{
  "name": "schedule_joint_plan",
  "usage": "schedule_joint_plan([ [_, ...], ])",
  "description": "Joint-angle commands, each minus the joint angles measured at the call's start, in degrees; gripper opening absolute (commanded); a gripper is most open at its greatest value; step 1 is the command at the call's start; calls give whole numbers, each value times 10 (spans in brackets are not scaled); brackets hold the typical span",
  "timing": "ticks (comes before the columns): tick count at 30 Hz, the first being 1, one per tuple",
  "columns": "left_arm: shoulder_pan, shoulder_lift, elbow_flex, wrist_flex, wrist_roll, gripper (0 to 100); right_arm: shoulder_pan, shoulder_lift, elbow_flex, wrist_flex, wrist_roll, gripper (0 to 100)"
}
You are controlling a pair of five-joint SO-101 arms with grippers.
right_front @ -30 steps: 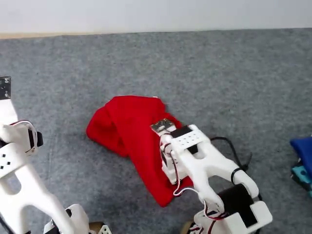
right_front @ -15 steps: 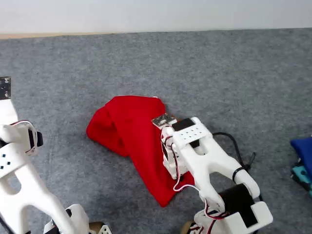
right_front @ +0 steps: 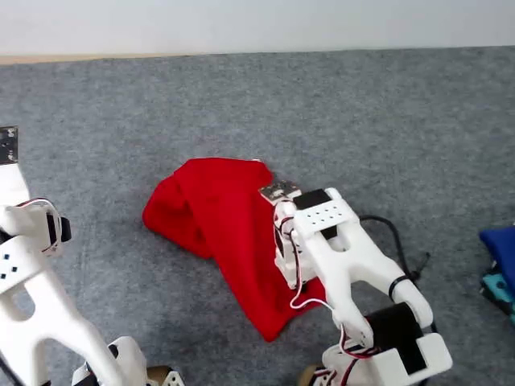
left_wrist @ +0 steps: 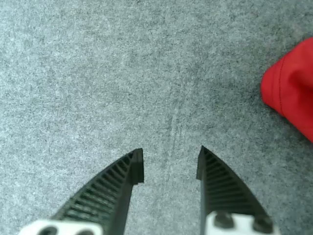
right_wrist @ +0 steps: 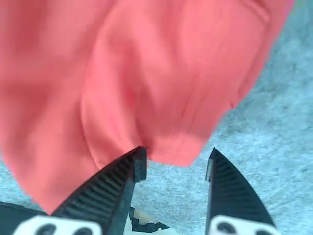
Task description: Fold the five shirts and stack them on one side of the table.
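A crumpled red shirt (right_front: 217, 213) lies in the middle of the grey table. The right arm (right_front: 322, 217) stands over the shirt's right part, its wrist covering some of the cloth. In the right wrist view my right gripper (right_wrist: 173, 161) is open, and a hem of the red shirt (right_wrist: 146, 88) lies just ahead of its fingertips, touching one finger (right_wrist: 122, 178). My left gripper (left_wrist: 168, 164) is open above bare grey cloth, holding nothing. A rounded edge of the red shirt (left_wrist: 291, 93) lies well off to one side of it. The left arm (right_front: 28, 265) stands at the table's left edge.
A blue folded garment (right_front: 500, 245) lies on a teal one (right_front: 495, 291) at the right edge of the table. The grey felt table (right_front: 362, 112) stretches bare behind the shirt to the pale wall. Black cables (right_front: 398, 257) trail by the right arm.
The right arm has shifted a little to the right and farther back over the red shirt. The shirt and the left arm have stayed put.
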Motion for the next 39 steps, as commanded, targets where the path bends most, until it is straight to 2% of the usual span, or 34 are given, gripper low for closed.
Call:
schedule_joint_plan([
  [1,0,-13,-1,-11,4,187,7,-19,16,-18,8,208],
  [9,0,-12,-1,-11,4,187,-31,-8,20,-29,4,208],
  [21,0,-12,-1,-11,4,187,-32,144,-24,-49,7,203],
  [23,0,-12,-1,-11,4,187,-32,154,-35,-42,8,158],
  [25,0,-13,5,-11,4,187,-32,160,-45,-37,9,56],
  [26,0,-13,7,-11,4,187,-32,158,-49,-37,14,4],
  [31,0,-15,17,-11,4,187,-29,122,-103,36,87,13],
  [39,0,-15,16,-20,4,187,-26,-26,-369,195,200,10],
])
